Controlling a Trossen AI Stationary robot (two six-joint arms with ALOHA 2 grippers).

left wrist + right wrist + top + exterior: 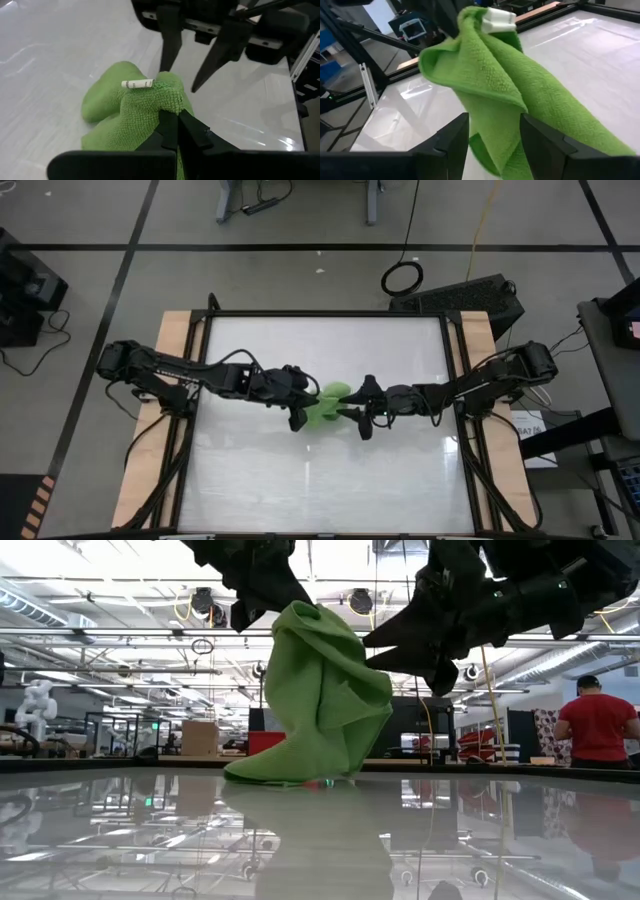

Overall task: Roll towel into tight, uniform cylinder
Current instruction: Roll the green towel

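Left gripper (176, 131): clamped on a top fold of the towel (325, 406), holding it up off the table (320, 480) so the cloth hangs.
Right gripper (492, 131): jaws apart, straddling a hanging fold, likely lining up for a second grip.
Towel: mid-table between both arms, lime green, bunched and draped, lower edge resting on the surface, white tag (137, 84) showing; no roll formed yet.

high view looks straight down; low view level across the table (500, 840); both wrist cameras close, sharing the towel (140, 107).
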